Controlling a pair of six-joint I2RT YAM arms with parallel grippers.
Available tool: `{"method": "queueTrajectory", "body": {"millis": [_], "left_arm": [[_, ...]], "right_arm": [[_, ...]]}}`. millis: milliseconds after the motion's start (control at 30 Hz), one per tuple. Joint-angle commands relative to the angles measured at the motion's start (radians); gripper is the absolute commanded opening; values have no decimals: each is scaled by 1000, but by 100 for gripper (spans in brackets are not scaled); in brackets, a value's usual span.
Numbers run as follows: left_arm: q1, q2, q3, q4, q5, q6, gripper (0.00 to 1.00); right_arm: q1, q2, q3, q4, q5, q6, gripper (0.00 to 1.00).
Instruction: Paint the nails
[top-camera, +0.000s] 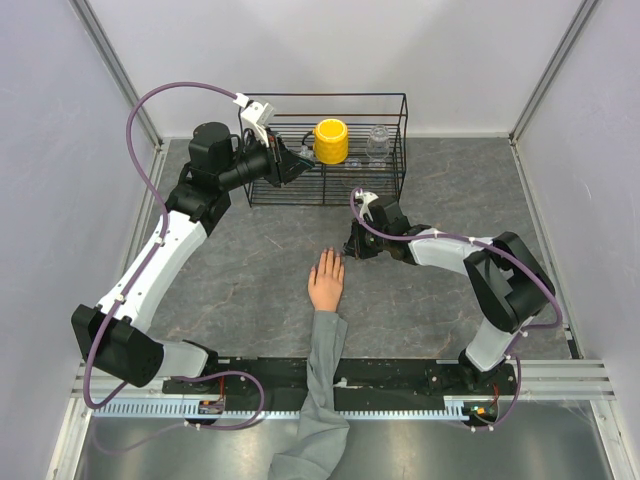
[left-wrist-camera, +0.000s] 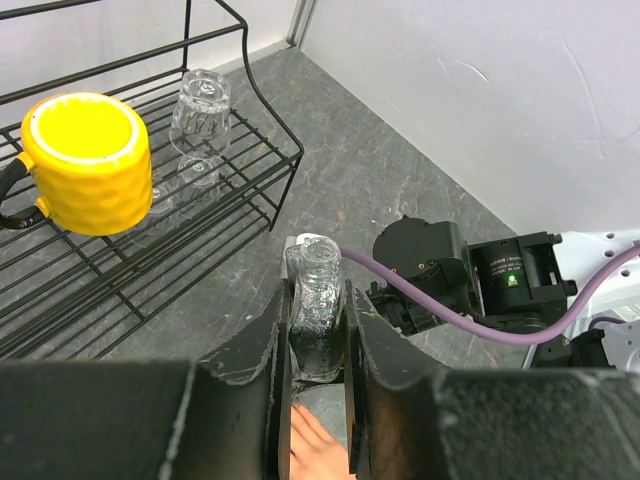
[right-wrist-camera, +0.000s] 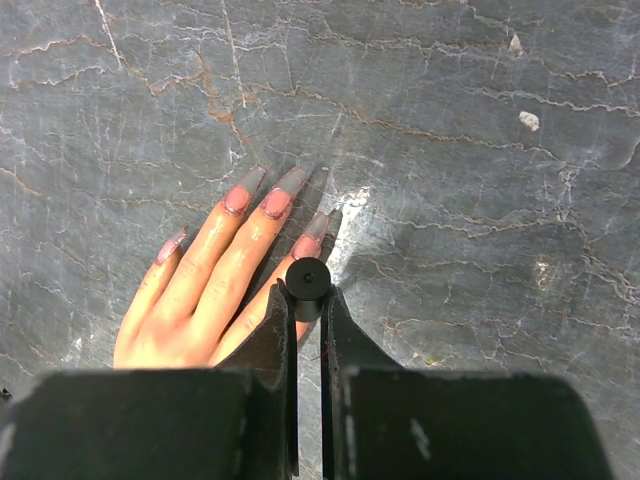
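The mannequin hand (right-wrist-camera: 200, 290) lies palm down on the grey marbled worktop (right-wrist-camera: 480, 200), its long nails (right-wrist-camera: 275, 203) tinted pink with clear tips. The right gripper (right-wrist-camera: 308, 320) is pressed onto a round black brush cap (right-wrist-camera: 307, 279), directly over one finger. The left gripper (left-wrist-camera: 318, 350) pinches a small open clear bottle (left-wrist-camera: 316, 290) beside the wire rack (left-wrist-camera: 250, 190), which holds a yellow mug (left-wrist-camera: 85, 165) and an upturned glass (left-wrist-camera: 200, 105).
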Motion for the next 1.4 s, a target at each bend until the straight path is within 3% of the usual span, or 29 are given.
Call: {"method": "queueTrajectory", "body": {"millis": [0, 1367], "left_arm": [[5, -29, 28, 16, 6, -31, 2], [6, -10, 43, 13, 16, -16, 2]], "right_arm": [[5, -32, -11, 24, -11, -5, 0], [2, 35, 52, 30, -2, 1, 0]]}}
